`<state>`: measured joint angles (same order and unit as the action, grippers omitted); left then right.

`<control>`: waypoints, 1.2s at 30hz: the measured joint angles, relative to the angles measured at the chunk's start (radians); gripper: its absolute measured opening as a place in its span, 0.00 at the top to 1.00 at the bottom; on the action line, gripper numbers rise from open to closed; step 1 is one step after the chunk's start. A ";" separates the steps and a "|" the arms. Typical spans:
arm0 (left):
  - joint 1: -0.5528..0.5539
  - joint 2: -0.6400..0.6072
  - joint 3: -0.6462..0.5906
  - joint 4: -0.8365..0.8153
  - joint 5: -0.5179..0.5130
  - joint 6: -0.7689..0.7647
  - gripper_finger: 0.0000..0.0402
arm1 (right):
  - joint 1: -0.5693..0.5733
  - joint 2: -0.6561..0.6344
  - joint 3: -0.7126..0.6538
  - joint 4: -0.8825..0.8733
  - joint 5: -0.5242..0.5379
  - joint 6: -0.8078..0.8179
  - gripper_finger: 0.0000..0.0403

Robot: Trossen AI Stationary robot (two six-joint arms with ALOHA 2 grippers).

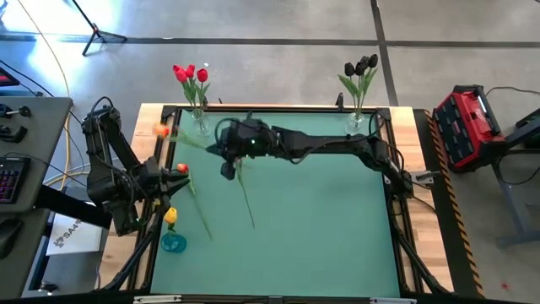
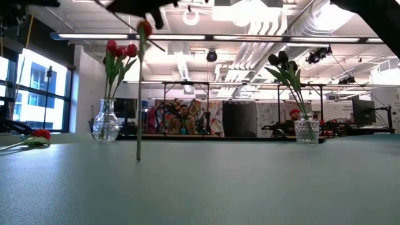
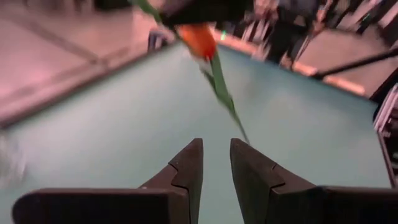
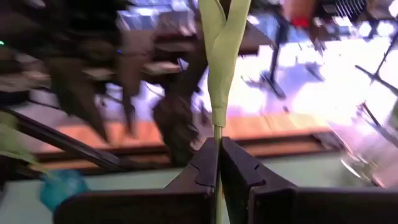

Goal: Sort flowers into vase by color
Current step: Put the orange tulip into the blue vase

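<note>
My right gripper (image 1: 226, 163) reaches in from the table's right and is shut on a tulip with an orange-red head (image 2: 145, 28) and a long green stem (image 1: 245, 196). My left gripper (image 3: 216, 142) waits at the table's left edge, its fingers slightly apart with nothing between them. Beside it another red-headed tulip (image 1: 182, 169) lies flat on the table. Red tulips (image 1: 191, 76) stand in a clear vase (image 1: 200, 125) at the far left. Black ones (image 1: 361, 66) stand in a clear vase (image 1: 358, 120) at the far right. A yellow tulip (image 1: 171, 216) sits in a small blue vase (image 1: 173, 243). My right gripper pinches the thin stem (image 4: 216, 129) between its two fingers, just below where the green leaves branch off. The fingers lie nearly level, coming from the table's right, across the stem. The tulip slants, head up and to the left. I cannot tell whether its lower end (image 2: 138, 159) touches the table.
A red tool case (image 1: 469, 127) sits on the floor off the table's right side, and a desk with a keyboard (image 1: 8, 177) stands to the left. People sit beyond the far edge (image 2: 183, 122). The green mat (image 1: 329, 228) lies bare toward the near right.
</note>
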<state>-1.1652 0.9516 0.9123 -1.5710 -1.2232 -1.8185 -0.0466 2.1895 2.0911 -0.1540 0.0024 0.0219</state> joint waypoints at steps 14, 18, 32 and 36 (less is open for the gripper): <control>0.000 0.011 0.000 0.142 -0.332 0.342 0.75 | 0.165 -0.022 -0.492 0.956 0.129 -0.056 1.00; 0.000 0.016 0.000 0.182 -0.343 0.407 0.64 | 0.173 -0.020 -0.606 1.145 0.130 -0.023 1.00; 0.056 0.064 0.000 0.308 -0.344 0.490 0.44 | 0.157 -0.020 -0.571 1.187 -0.084 -0.022 1.00; 0.060 0.065 0.014 0.425 -0.342 0.657 0.44 | 0.155 -0.020 -0.566 1.185 -0.049 -0.042 1.00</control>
<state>-1.1051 1.0166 0.9261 -1.1455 -1.5652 -1.1610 0.1080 2.1693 1.5252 1.0312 -0.0465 -0.0197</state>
